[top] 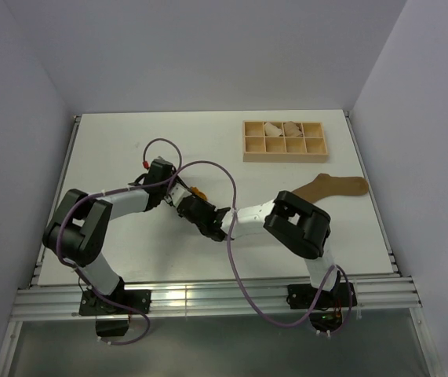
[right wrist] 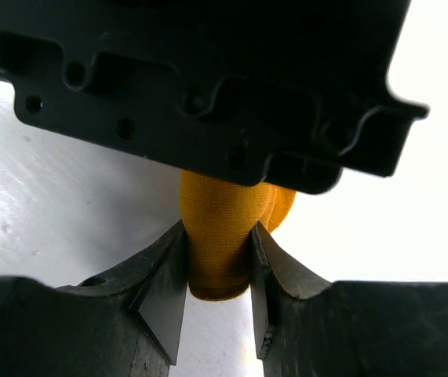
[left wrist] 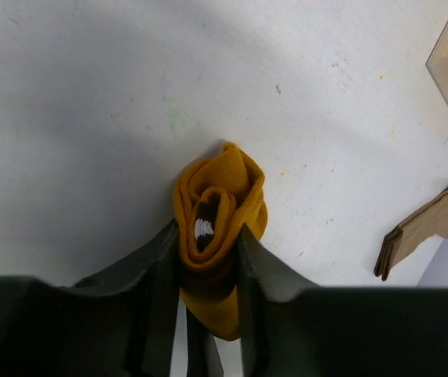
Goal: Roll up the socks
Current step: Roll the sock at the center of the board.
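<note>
while the tan sock (top: 335, 187) lies flat on the white table (top: 129, 141) just off the near right corner of the wooden tray (top: 285, 140), with neither arm touching it, the mustard sock (left wrist: 222, 181) sits well to the tray's near left, caught between both arms. it is wound into a loose roll, and a scrap of dark-brown-and-white cuff shows in its hollow middle. the left gripper (left wrist: 208, 232) pinches this roll, one finger pressed against each side, and the lower end of the sock runs down between the fingers toward the wrist. the right gripper (right wrist: 217, 232) comes in from the right. its two fingers are closed against the flanks of a rounded end of the same mustard sock, with fabric filling the gap between them. the black body of the left gripper crosses the top of the right wrist view, directly above that end.

from above, the two grippers meet nose to nose, and only a small orange patch of the sock shows beside the left gripper, on the side nearer the tray. two pale bundles (top: 282, 128) sit in the tray, in the two middle compartments of its far row.
</note>
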{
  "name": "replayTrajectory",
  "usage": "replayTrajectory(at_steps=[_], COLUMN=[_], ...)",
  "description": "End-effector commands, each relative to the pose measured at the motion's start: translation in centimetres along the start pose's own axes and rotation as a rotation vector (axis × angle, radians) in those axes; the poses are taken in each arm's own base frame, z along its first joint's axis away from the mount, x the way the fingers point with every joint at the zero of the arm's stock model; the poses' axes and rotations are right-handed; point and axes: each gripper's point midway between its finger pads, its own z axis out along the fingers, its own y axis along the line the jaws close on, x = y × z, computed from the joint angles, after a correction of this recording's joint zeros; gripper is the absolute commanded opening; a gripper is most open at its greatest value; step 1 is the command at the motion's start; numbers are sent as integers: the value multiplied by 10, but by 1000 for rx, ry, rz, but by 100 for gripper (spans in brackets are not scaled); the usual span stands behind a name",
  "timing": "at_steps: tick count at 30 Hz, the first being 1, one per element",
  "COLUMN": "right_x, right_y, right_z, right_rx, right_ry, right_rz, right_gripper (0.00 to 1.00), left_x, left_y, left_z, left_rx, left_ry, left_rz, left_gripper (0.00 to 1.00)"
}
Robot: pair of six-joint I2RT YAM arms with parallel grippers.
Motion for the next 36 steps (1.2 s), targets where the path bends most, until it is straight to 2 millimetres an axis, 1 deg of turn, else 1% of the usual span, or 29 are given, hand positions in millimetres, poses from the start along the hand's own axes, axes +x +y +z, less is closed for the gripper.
replayTrajectory(at_steps=[1, 2, 3, 4, 5, 6, 8, 9, 10, 11, 12, 14, 15, 17, 18, 19, 20, 22, 23, 24, 25, 26, 27, 28, 30, 31, 35, 36], right_x=[55, 57, 58, 59, 58, 60, 60, 57, 60, 59, 58, 60, 56, 54, 50, 49, 46, 42, 41, 39, 39, 42, 39, 41, 43, 44, 50, 49], right_y=[11, 9, 8, 12, 8, 8, 5, 4, 3, 7, 3, 4, 7, 5, 6, 0, -3, -5, -10, -13, -13, -13, -14, -11, -10, -10, -12, -12], right_z=[4, 5, 4, 2, 4, 2, 1, 1, 0, -2, -1, -3, -5, -7, -10, -9, -10, -13, -12, -12, -13, -12, -11, -11, -9, -9, -7, -7], right_rx=[-139, -149, -162, -204, -218, -239, -288, -303, -316, -347, -353, -383, -425, -460, -493, -496, -503, -539, -543, -549, -559, -562, -565, -579, -576, -573, -546, -544], right_ry=[180, 190, 196, 200, 199, 218, 230, 232, 251, 254, 256, 277, 268, 267, 257, 250, 241, 228, 223, 217, 220, 230, 227, 240, 249, 251, 270, 268], right_rz=[-17, 8, 20, 37, 76, 91, 144, 157, 164, 177, 192, 216, 234, 281, 301, 327, 349, 382, 401, 409, 410, 414, 412, 410, 409, 410, 398, 395], right_gripper=[15, 13, 11, 10, 9, 7, 7, 6, 6, 6, 5, 3, 2, 1, 0, 0, 0, 0, 0, 0, 0, 0, 0, 0, 0, 0, 0, 0], left_x=[-5, -8, -10, -17, -21, -27, -32, -33, -40, -42, -42, -49, -48, -54, -53, -58, -58, -61, -65, -59, -59, -62, -54, -49, -46, -39, -29, -26], left_y=[-18, -18, -14, -13, -11, -8, -6, -1, -1, 1, 7, 10, 15, 18, 24, 23, 26, 29, 27, 27, 23, 12, 14, 12, 4, 4, -10, -13], left_z=[-20, -22, -23, -27, -29, -33, -37, -39, -44, -46, -47, -53, -55, -62, -64, -70, -73, -81, -83, -83, -86, -87, -84, -80, -75, -69, -53, -46], left_rx=[47, 51, 47, 48, 51, 53, 58, 52, 58, 57, 51, 56, 46, 48, 38, 48, 45, 49, 67, 88, 116, 174, 192, 208, 247, 247, 287, 300], left_ry=[-30, -43, -48, -68, -79, -98, -113, -120, -148, -156, -163, -192, -197, -224, -228, -248, -256, -277, -295, -280, -282, -293, -269, -243, -230, -201, -171, -159], left_rz=[9, 2, -6, -20, -26, -39, -52, -60, -68, -79, -83, -99, -105, -118, -123, -126, -123, -125, -111, -102, -96, -83, -81, -81, -78, -78, -87, -89], left_gripper=[39, 44, 54, 58, 61, 67, 70, 74, 76, 77, 78, 79, 79, 79, 79, 79, 79, 79, 79, 79, 78, 78, 78, 78, 79, 78, 79, 79])
